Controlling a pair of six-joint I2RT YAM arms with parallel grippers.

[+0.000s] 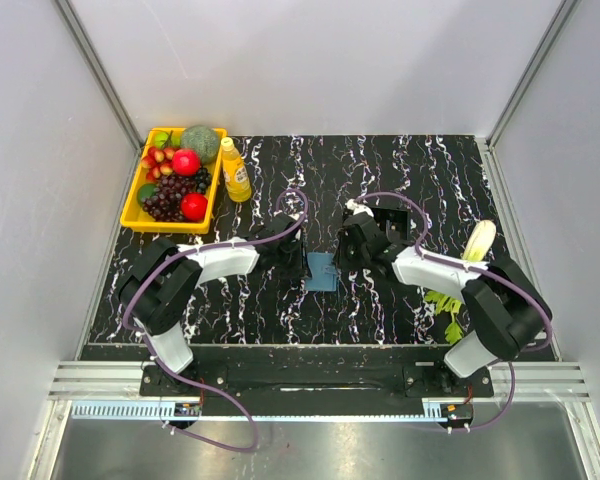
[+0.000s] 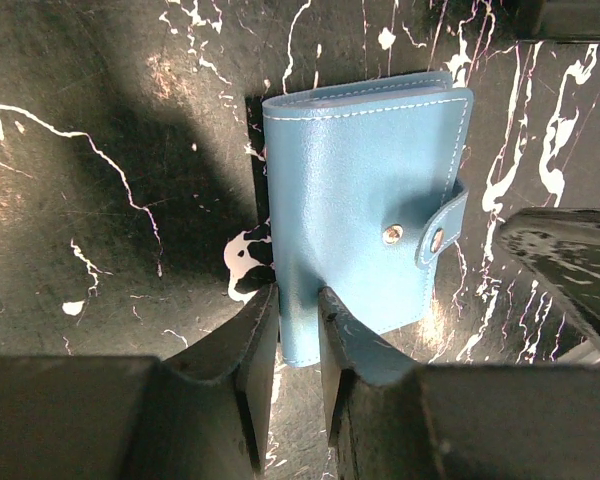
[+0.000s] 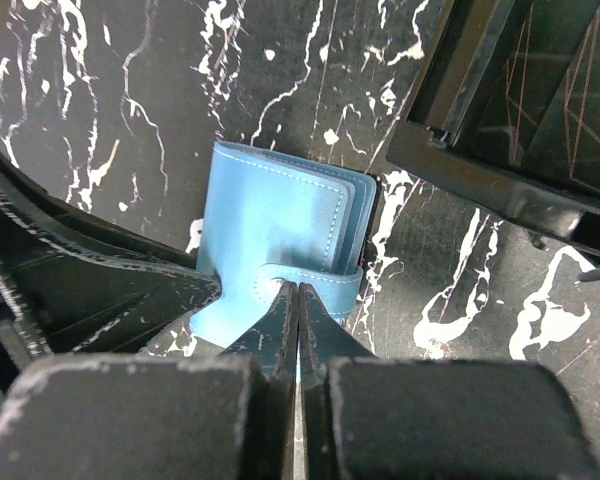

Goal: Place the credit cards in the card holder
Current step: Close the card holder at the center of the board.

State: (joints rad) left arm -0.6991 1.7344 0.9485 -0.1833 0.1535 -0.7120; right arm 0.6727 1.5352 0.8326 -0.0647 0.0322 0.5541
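Note:
The card holder point(image 1: 322, 271) is a blue wallet, folded shut, between my two grippers at mid-table. In the left wrist view it point(image 2: 365, 200) shows a snap strap point(image 2: 442, 230) on its right edge. My left gripper point(image 2: 298, 300) is shut on its near left corner by the spine. My right gripper point(image 3: 298, 287) is shut, its tips on the strap point(image 3: 330, 285) of the wallet point(image 3: 270, 215); I cannot tell whether they pinch it. My left gripper point(image 1: 302, 268) and right gripper point(image 1: 342, 262) flank the wallet from above. No credit cards are in view.
A black box-like frame point(image 1: 390, 218) stands just behind the right gripper, also in the right wrist view point(image 3: 500, 130). A yellow tray point(image 1: 130, 215) of fruit and a yellow bottle point(image 1: 235, 170) are at back left. A pale vegetable point(image 1: 478, 240) and green leaves point(image 1: 442, 305) lie at right.

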